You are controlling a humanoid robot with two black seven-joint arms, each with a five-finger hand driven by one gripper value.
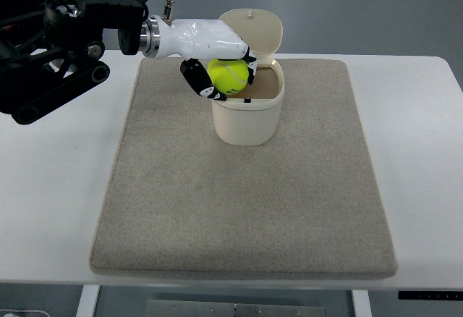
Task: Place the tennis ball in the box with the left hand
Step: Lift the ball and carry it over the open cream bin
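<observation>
A yellow-green tennis ball [228, 76] is held in my left hand [217, 71], whose white palm and black-tipped fingers curl around it. The ball hangs over the left part of the box's opening, at rim height. The box [248, 118] is a cream, rounded container standing upright on the mat, with its hinged lid [251, 32] tipped open toward the far side. The brown inside of the box shows to the right of the ball. My left arm comes in from the upper left. The right arm is out of the picture.
A beige felt mat [246, 208] covers most of the white table [51, 187]. The table's front edge runs along the bottom of the picture. The arm's black links [51, 56] lie over the table's far left corner.
</observation>
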